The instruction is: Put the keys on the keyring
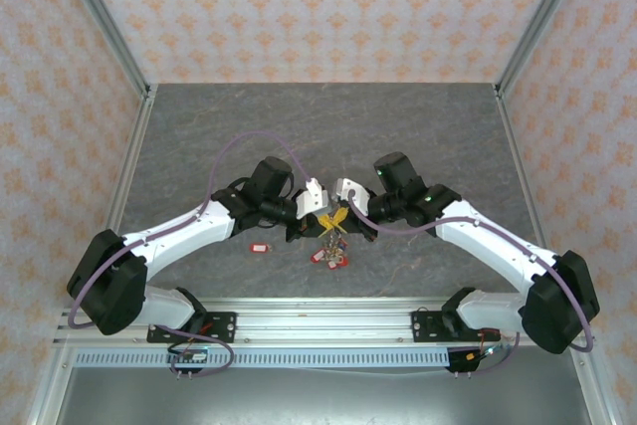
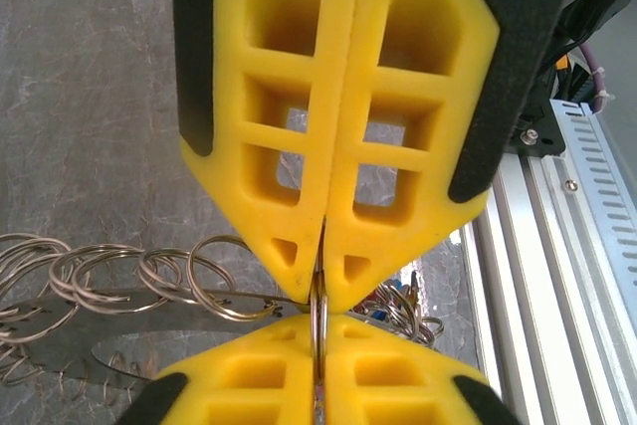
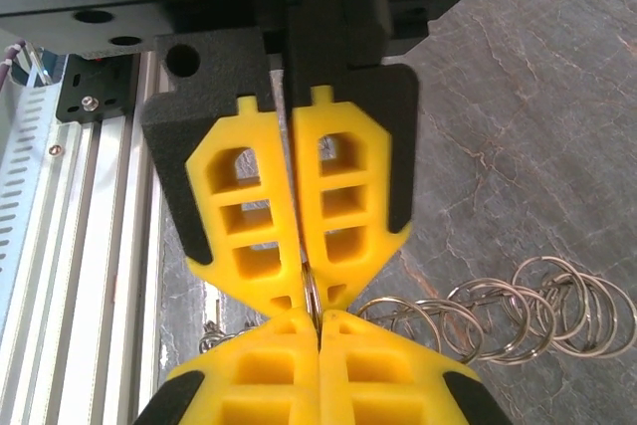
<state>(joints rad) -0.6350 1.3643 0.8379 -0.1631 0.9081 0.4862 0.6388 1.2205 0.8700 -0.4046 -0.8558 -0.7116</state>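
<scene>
Here: grey stone-look table (image 1: 328,126), peach patterned walls (image 1: 318,7); left pincer (image 2: 320,296), right pincer (image 3: 313,304) both clamped on keyring (image 2: 129,304).

top: you look down from above and behind the bases, whole table (image 1: 199,136) | left wrist: point-blank, facing right gripper (image 2: 321,281) | right wrist: point-blank, facing left gripper (image 3: 309,286) | all share: keyring (image 2: 149,308)

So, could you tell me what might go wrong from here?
Both the left gripper and right gripper pinch one thin silvery metal ring by their yellow tips alone; it could slip or twist free. The small red-tagged key lies apart on the grey table, and neither gripper is free to fetch it.
</scene>
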